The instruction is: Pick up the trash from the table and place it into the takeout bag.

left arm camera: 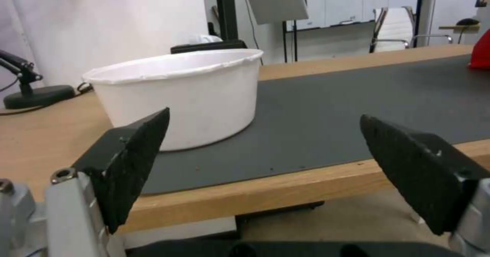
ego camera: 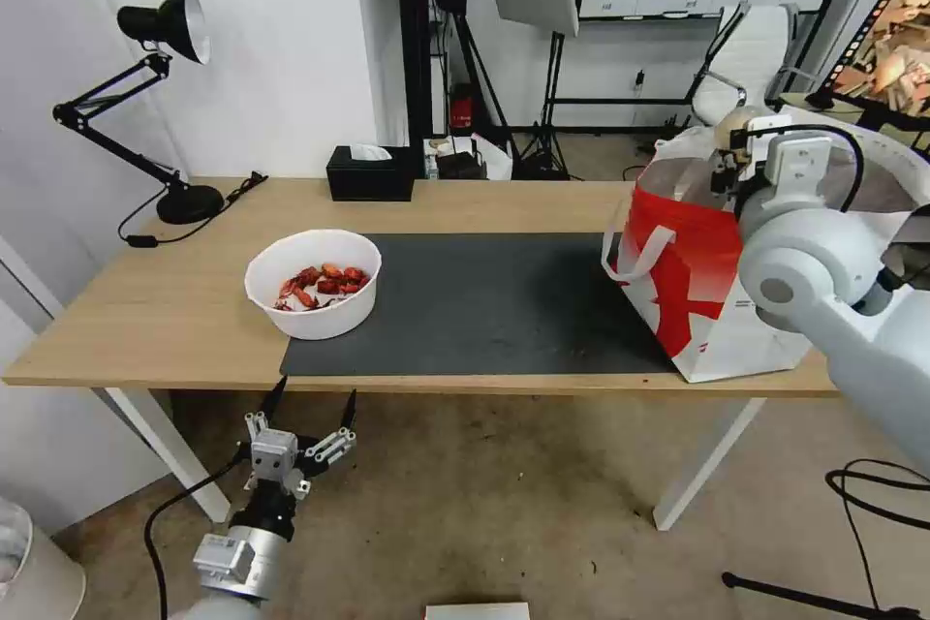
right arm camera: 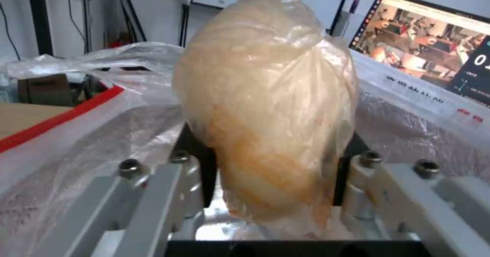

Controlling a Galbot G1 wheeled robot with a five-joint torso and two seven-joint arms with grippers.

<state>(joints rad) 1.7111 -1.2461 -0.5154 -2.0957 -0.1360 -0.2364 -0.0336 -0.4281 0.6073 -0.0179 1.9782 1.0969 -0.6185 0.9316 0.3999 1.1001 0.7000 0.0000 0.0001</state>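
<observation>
The white bowl point(ego camera: 314, 284) of red shells stands on the left end of the dark mat point(ego camera: 484, 310) on the table point(ego camera: 145, 300); its side point(left arm camera: 178, 92) faces the left wrist view. My left gripper point(ego camera: 310, 407) hangs open before the table's front edge, in front of the bowl, its black fingers point(left arm camera: 133, 161) spread wide. My right gripper point(ego camera: 728, 155) is over the open top of the takeout bag point(ego camera: 697, 291) at the table's right end. It is opening around the knotted clear bag point(right arm camera: 265, 104) with the tan lump, above the foil-lined opening.
A black tissue box point(ego camera: 370, 172) sits at the table's back edge and a black desk lamp point(ego camera: 165, 97) at the back left. An office chair point(ego camera: 751, 58) and light stands are behind the table. A monitor point(ego camera: 891, 39) stands at the far right.
</observation>
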